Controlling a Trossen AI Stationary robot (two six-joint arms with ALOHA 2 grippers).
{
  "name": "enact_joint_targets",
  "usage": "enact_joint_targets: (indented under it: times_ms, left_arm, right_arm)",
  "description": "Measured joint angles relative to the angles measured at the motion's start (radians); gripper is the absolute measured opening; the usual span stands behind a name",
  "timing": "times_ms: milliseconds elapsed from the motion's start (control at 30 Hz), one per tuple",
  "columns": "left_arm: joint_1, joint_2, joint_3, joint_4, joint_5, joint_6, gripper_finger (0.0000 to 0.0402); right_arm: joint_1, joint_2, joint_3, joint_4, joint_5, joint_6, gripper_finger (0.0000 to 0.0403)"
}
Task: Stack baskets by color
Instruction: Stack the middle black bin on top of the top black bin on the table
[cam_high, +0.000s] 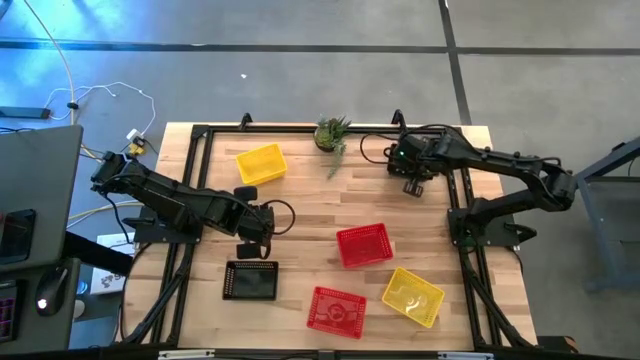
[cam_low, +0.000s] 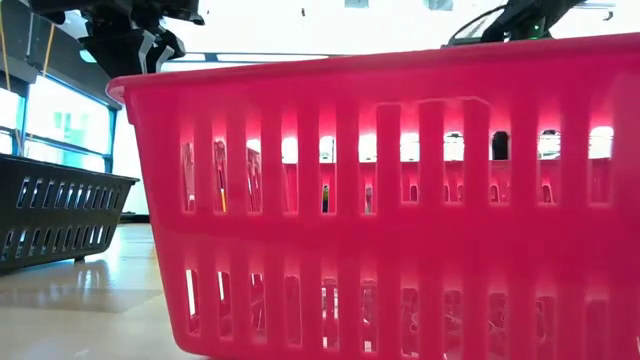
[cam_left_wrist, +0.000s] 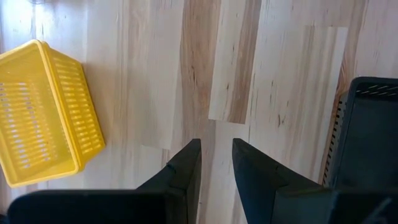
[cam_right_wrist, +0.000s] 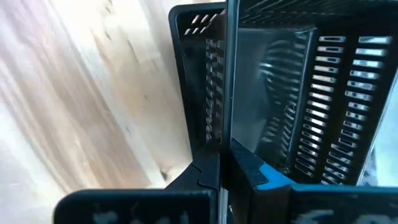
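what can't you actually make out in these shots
- Low view: the near red basket fills the frame and hides nearly all of the table behind it.
- High view: from straight above, it is unclear whether the lying black basket is one basket or a nested pile.
- Right wrist view: the held black basket, pinched in the right gripper, runs off the frame edge. In the high view it is lost under the arm.

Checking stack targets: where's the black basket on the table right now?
In the high view the black basket sits near the table's front edge on the left side, just below the left gripper, with a red basket to its right.
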Motion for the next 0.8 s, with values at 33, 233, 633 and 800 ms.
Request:
enact_joint_targets:
  times_ms: [33, 233, 633, 800]
  left_arm:
    - [0.0, 0.0, 0.0, 0.0, 0.0, -0.004, 0.0078]
    - [0.0, 0.0, 0.0, 0.0, 0.0, -0.006, 0.0078]
    - [0.0, 0.0, 0.0, 0.0, 0.0, -0.015, 0.0078]
    - [0.0, 0.0, 0.0, 0.0, 0.0, -0.016, 0.0078]
  right_arm:
    - [0.0, 0.0, -0.006, 0.002, 0.013, -0.003, 0.0]
    - [0.0, 0.0, -0.01, 0.008, 0.006, -0.036, 0.0]
    - [0.0, 0.0, -0.01, 0.012, -0.012, -0.079, 0.0]
    - [0.0, 0.0, -0.01, 0.012, 0.006, -0.076, 0.0]
